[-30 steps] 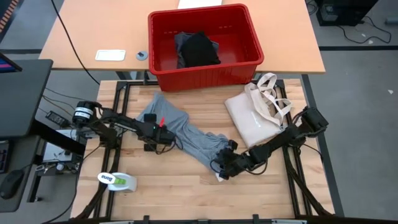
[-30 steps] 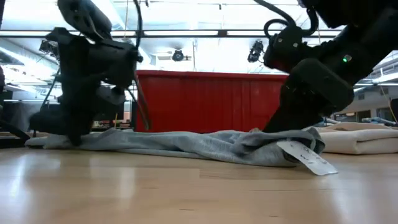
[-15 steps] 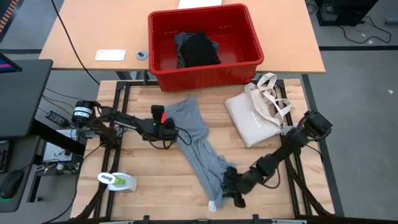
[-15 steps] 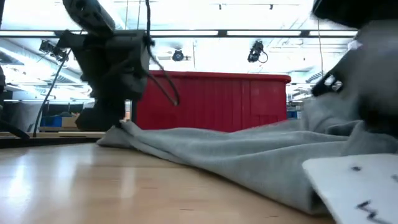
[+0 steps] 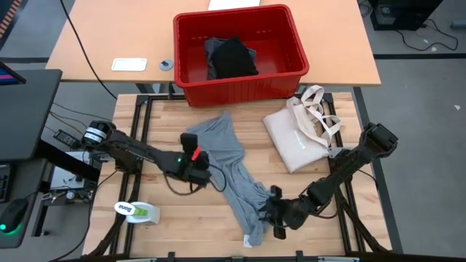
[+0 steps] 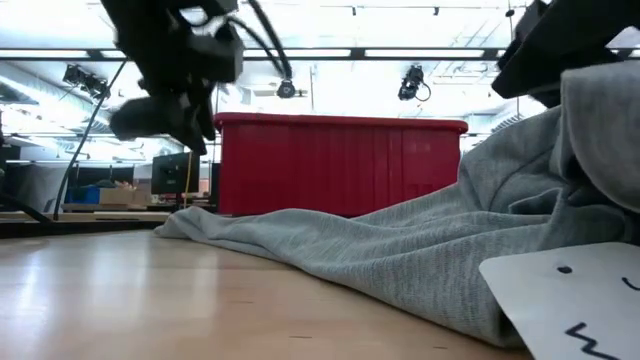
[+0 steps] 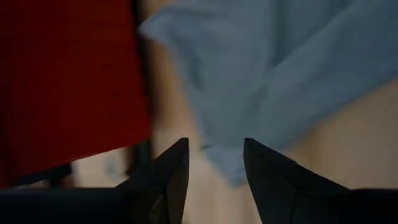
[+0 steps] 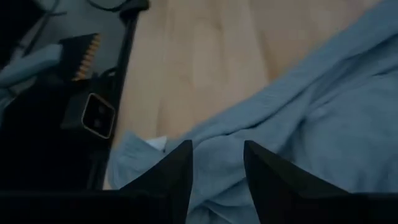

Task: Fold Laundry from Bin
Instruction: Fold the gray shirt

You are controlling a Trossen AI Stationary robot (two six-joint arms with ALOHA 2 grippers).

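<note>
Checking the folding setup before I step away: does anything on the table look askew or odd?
The light grey T-shirt lies rumpled and twisted in a diagonal strip, not spread flat, its white tag sticking out near the table's front edge. The cream tote bag sits crooked with its handles splayed. Dark garments remain in the red bin.

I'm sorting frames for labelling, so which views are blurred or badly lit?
Low view: left end effector motion-smeared, ceiling lights glaring above the bin, near T-shirt soft. Left wrist view: everything out of focus. Right wrist view: dim, soft cloth. High view: evenly lit, sharp.
</note>
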